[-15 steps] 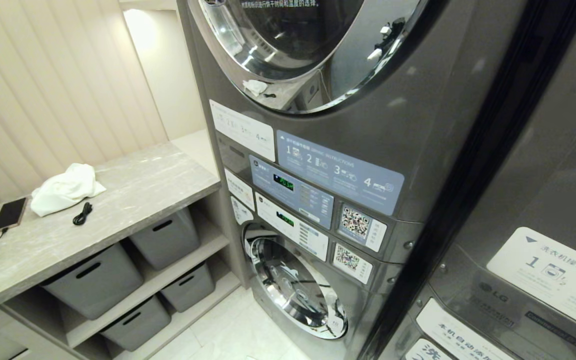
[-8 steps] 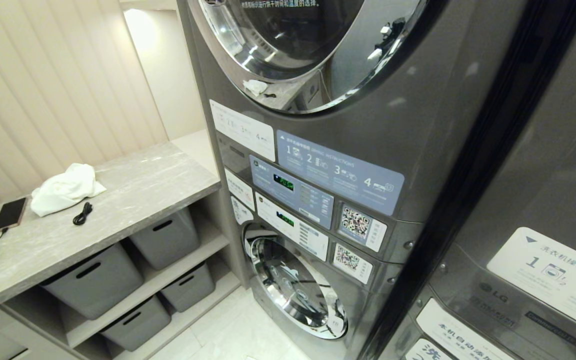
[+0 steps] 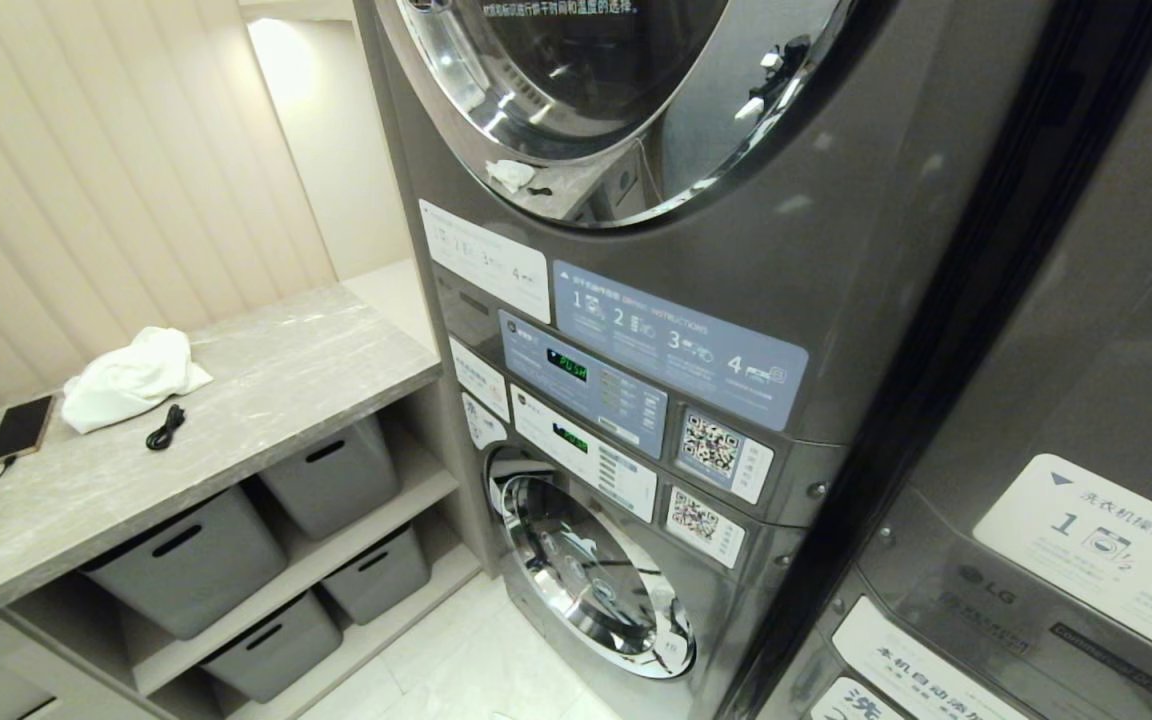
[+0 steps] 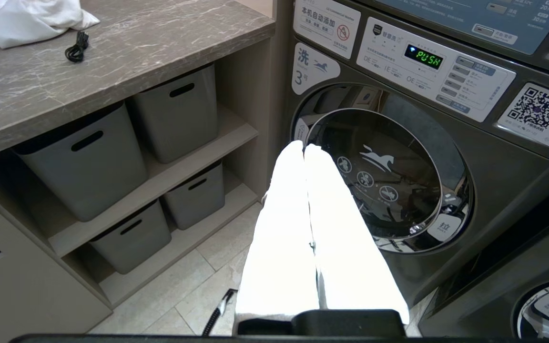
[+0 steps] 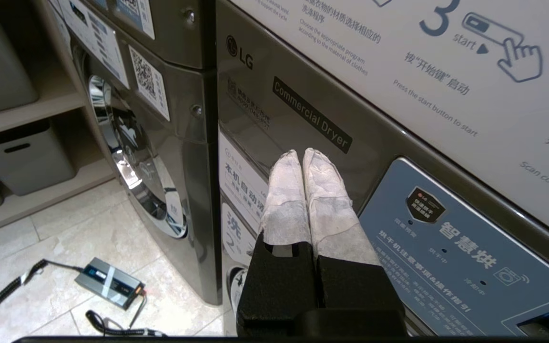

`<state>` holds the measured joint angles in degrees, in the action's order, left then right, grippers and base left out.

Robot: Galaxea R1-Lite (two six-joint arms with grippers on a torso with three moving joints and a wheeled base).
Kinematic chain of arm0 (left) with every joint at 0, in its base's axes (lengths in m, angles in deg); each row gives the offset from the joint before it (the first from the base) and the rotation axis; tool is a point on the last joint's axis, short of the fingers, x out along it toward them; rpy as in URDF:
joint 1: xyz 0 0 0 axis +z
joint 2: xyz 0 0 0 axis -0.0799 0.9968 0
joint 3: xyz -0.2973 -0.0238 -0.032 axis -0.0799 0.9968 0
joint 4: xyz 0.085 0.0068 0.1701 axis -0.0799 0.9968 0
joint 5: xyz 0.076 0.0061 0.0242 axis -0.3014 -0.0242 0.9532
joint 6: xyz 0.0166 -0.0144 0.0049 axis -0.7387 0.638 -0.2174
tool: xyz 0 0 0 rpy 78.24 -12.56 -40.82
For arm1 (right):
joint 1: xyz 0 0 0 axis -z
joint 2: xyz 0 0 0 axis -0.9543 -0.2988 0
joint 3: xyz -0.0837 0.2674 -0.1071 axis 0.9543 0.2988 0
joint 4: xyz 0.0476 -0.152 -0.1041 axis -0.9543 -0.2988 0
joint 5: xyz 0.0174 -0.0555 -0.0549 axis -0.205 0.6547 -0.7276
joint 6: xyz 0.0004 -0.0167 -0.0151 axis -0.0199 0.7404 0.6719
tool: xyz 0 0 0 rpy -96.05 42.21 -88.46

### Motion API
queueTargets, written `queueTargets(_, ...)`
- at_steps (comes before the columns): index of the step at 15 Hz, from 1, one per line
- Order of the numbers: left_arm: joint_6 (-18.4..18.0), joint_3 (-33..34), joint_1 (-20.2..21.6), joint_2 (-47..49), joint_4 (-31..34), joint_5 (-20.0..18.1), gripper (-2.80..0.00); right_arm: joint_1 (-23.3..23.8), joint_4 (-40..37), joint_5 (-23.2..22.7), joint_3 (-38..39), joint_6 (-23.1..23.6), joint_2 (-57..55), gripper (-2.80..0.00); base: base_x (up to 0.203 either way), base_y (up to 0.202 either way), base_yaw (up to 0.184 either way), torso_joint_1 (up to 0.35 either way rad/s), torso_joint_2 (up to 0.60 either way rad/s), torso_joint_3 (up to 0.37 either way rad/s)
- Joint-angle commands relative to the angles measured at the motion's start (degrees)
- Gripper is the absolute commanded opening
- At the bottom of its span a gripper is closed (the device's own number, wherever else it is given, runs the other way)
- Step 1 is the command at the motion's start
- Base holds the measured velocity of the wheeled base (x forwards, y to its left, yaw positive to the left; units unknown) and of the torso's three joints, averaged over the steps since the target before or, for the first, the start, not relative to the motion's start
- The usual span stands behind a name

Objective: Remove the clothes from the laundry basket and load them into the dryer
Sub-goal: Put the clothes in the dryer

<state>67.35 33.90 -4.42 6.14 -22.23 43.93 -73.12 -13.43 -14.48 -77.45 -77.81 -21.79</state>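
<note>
Close before the stacked machines, the right gripper [image 5: 301, 155] hung with its cloth-wrapped fingers pressed together and nothing between them, pointed at a panel labelled "Commercial Dryer" [image 5: 311, 115]. The left gripper [image 4: 303, 148] was likewise closed and empty, its white fingers touching, aimed toward the round door of the lower washer [image 4: 384, 186], which was shut.

Beyond the grippers, as far as these views showed, the task looked either finished or not begun: no garment was held, no laundry basket with clothes was visible, and the upper dryer door [image 3: 616, 100] in the head view appeared closed. The only loose cloth was a white bundle [image 3: 131, 378] lying on the desk [image 3: 266, 390], near a black cable [image 3: 166, 427] and a phone [image 3: 19, 428]. Whether clothes were inside the drum could not be told through the dark glass.

Only the head view showed the upper door and the phone; neither arm appeared there. Grey bins [image 4: 84, 162] on shelves under the desk, and the lit word on the washer's display, showed best in the left wrist view. The right wrist view showed the neighbouring machine's instruction panel and a small box with cables [image 5: 108, 282] lying on the tiled floor.
</note>
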Motion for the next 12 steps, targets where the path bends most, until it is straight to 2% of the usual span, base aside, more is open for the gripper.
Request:
queueTargets(1,0.0,0.1,0.0,0.0,0.0,0.0,-2.8,0.0,0.0,0.0,0.0,0.0,0.8,-2.8,0.0,0.0,0.0,0.0,0.0,0.0)
queueTargets(12,0.0,0.1,0.0,0.0,0.0,0.0,-2.8,0.0,-0.1,1.0,0.0,-0.8,0.8,-2.8,0.0,0.0,0.0,0.0,0.0,0.0)
